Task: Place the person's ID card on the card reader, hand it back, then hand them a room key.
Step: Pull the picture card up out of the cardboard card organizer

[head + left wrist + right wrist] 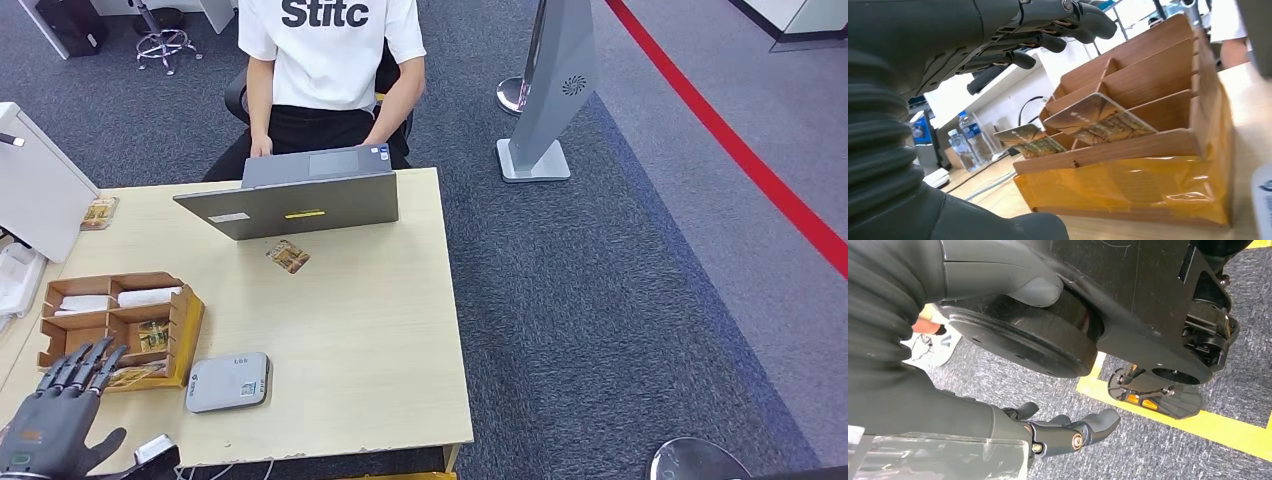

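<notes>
Bench [380, 330]: pale wood-grain laminate, rectangular, front edge a bit chipped. ID card [288, 256]: small flat rectangle, gold/brown print, lying flat on bench just in front of laptop [300, 195]. Laptop is matte grey, open, lid back toward robot, w/ yellow strip sticker. Card reader [228, 381]: flat grey plastic slab, rounded corners, small label on top.

Wooden organiser [120, 325]: thin ply dividers, several compartments, outer wall wrapped in glossy amber tape [1128, 185]. Room key cards [1098, 120] lean tilted in the near compartments, glossy, gold-patterned; white flat items in far compartments. Person [330, 70] in white T-shirt, dark trousers, seated at far side, hands at laptop. White box at bench's far left w/ another patterned card [99, 212] beside it. Grey stand on dark textured carpet, red barrier belt beyond.

Left hand [62, 410]: dark, fingers spread & straight, holding nothing, just short of organiser's near wall; reader just to its right, apart. ID card well ahead & right of it, w/ organiser and reader nearer. Nothing lies on the card.

Right hand [1068, 432]: hanging over grey carpet & yellow floor line, fingers loosely apart, nothing held.
</notes>
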`<act>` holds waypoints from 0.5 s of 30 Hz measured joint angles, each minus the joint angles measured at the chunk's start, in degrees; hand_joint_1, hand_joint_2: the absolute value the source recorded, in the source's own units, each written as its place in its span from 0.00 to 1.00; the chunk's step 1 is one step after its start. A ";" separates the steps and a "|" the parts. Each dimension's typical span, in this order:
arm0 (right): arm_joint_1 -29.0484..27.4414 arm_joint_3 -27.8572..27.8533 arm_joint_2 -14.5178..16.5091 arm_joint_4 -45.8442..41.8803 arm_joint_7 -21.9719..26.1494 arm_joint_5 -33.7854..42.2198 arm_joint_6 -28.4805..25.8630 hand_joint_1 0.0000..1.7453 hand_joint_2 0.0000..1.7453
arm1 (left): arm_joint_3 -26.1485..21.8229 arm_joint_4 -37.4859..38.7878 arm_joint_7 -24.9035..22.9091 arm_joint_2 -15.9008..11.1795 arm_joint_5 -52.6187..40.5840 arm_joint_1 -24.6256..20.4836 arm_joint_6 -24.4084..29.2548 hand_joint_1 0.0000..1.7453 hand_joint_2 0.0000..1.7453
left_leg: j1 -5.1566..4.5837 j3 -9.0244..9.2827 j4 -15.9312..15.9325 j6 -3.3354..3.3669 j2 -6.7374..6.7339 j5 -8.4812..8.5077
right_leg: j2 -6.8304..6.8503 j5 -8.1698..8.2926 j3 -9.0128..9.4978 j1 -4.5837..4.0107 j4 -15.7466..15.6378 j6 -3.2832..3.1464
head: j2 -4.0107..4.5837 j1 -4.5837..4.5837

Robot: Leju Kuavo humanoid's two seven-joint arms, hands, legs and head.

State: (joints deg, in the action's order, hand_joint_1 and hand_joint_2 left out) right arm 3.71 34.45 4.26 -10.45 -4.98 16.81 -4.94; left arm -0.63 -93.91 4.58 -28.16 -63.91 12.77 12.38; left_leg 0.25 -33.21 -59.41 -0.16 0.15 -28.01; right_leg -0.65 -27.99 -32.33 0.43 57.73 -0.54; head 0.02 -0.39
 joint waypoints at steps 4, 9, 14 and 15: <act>0.04 0.00 0.00 0.00 0.00 -0.39 -0.01 0.00 1.00 | -1.94 0.55 -0.42 0.41 0.60 0.10 -0.07 0.00 1.00 | 0.01 0.00 0.00 0.00 0.00 0.00 | 0.00 0.00 0.00 0.00 0.00 0.00 | 0.00 0.00; 0.06 0.03 0.00 0.00 -0.01 -0.51 -0.04 0.00 1.00 | -5.12 1.66 -0.19 1.21 1.19 0.31 -0.73 0.00 1.00 | 0.01 0.00 0.00 0.00 0.00 0.00 | 0.00 0.00 0.00 -0.01 0.00 0.00 | 0.01 -0.01; 0.09 0.04 0.00 -0.02 -0.04 -0.52 -0.07 0.00 1.00 | -7.47 2.63 -0.12 1.96 1.30 0.67 -0.77 0.00 1.00 | 0.00 0.00 0.00 0.00 0.01 0.00 | 0.00 0.00 0.00 -0.01 0.00 0.00 | 0.01 -0.01; 0.09 0.04 0.00 -0.02 -0.04 -0.52 -0.07 0.00 1.00 | -7.74 2.73 -0.12 2.05 1.31 0.74 -0.77 0.00 1.00 | 0.00 0.00 0.00 0.00 0.01 0.00 | 0.00 0.00 0.00 0.00 0.00 0.00 | 0.01 -0.01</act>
State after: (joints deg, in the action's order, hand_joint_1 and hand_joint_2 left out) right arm 3.80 34.49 4.26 -10.47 -5.03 16.28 -5.01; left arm -8.37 -91.18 4.46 -26.11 -62.60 13.51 11.61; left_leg 0.25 -33.21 -59.41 -0.16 0.16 -28.01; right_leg -0.65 -27.99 -32.33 0.42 57.73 -0.54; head 0.02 -0.40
